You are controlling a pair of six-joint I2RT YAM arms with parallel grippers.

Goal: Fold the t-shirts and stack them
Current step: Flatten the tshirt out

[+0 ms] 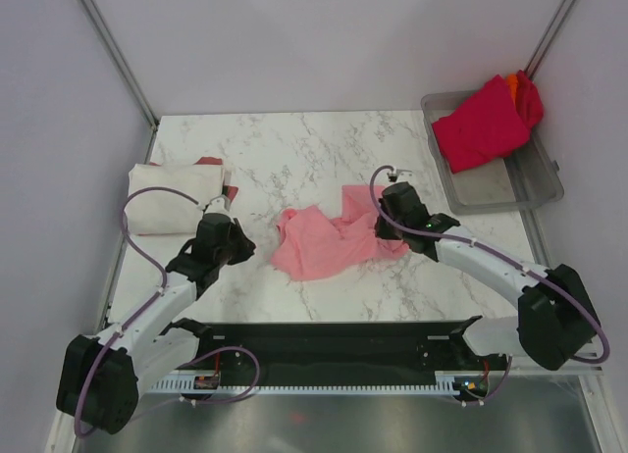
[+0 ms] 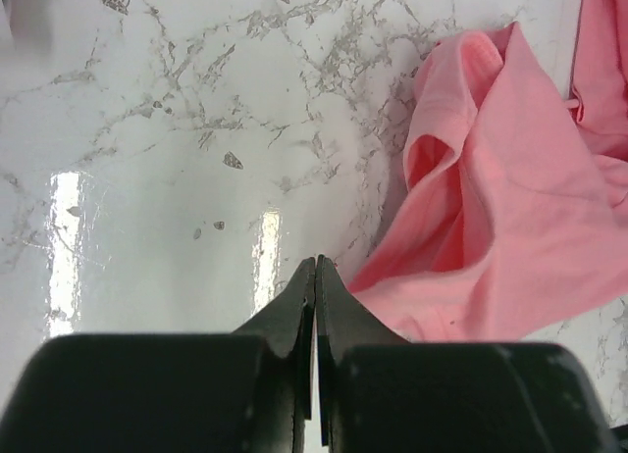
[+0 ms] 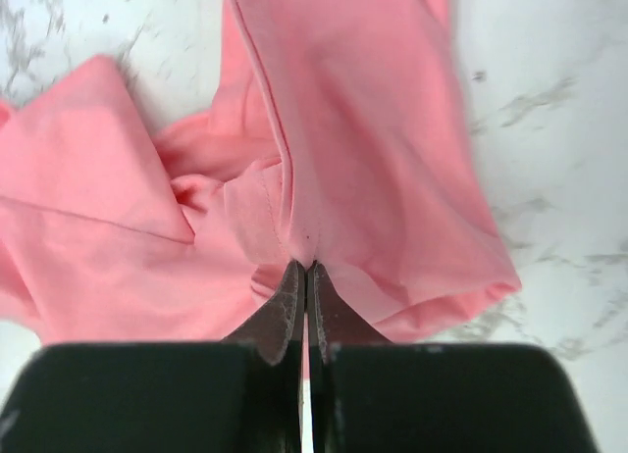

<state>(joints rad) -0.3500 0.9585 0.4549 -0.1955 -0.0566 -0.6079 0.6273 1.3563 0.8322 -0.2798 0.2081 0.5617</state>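
A light pink t-shirt [image 1: 329, 239] lies crumpled in the middle of the marble table. My right gripper [image 1: 385, 218] is shut on a pinched fold of the pink t-shirt [image 3: 324, 169] at its right side. My left gripper [image 1: 247, 245] is shut and empty, just left of the pink shirt [image 2: 510, 227], over bare table. A folded cream-white t-shirt [image 1: 172, 196] lies at the left on a dark red one [image 1: 218, 167]. A crimson t-shirt [image 1: 483, 123] with an orange one [image 1: 513, 79] beneath lies in the tray.
A grey translucent plastic tray [image 1: 520, 188] stands at the back right. Grey walls enclose the table on three sides. A black rail [image 1: 324, 340] runs along the near edge between the arm bases.
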